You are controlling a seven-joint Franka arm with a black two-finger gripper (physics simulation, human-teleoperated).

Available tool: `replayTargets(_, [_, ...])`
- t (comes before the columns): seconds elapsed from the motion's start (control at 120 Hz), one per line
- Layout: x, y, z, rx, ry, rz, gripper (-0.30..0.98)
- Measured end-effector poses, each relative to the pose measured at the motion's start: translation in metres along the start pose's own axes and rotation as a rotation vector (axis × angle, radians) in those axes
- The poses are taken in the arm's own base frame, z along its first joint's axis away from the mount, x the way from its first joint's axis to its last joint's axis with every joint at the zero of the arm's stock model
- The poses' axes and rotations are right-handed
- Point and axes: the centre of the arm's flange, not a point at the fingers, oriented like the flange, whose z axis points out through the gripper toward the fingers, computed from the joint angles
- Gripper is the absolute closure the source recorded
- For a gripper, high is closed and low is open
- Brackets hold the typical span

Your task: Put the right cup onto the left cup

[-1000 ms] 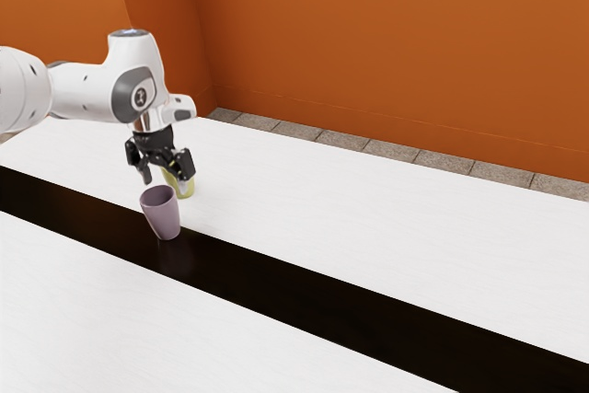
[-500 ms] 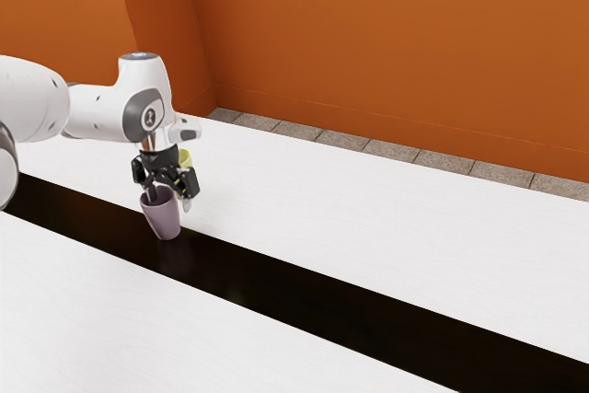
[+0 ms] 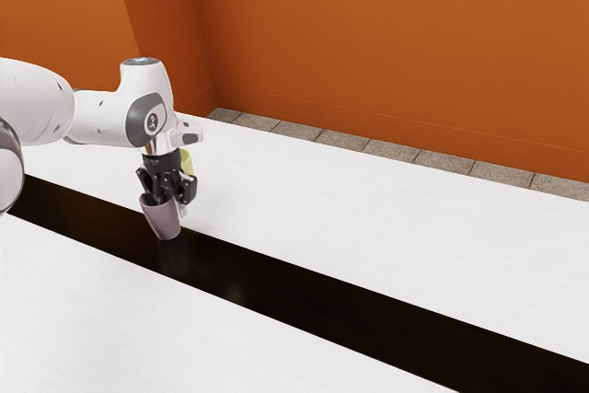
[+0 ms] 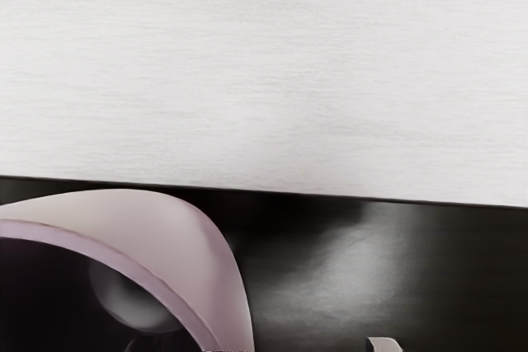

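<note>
Exterior view: the white arm (image 3: 97,117) enters at the left of the frame; its black gripper (image 3: 171,203) is lowered over the rim of the purple cup (image 3: 164,222), left of center. The fingers (image 3: 190,190) are spread astride the cup's wall. The purple cup stands upright on the bench's dark strip (image 3: 276,281); the yellow-green cup (image 3: 187,162), partly hidden, lies beyond the gripper. Wrist view: a gap separates the outer fingertip from the purple wall.

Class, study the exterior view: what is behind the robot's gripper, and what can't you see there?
Behind the gripper, the upper part of a yellow-green cup shows. The gripper covers its lower part, so its base, and anything else hidden there, cannot be seen.
</note>
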Motion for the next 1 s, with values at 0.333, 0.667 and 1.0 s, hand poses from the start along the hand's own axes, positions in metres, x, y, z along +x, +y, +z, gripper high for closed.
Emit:
replayTargets(0.333, [0.000, -0.008, 0.000, 0.004, 0.009, -0.006, 0.70])
replayTargets(0.667, [-0.001, -0.006, -0.013, 0.010, 0.028, 0.002, 0.77])
replayTargets(1.0, [-0.014, 0.000, -0.077, 0.002, 0.078, 0.012, 0.78])
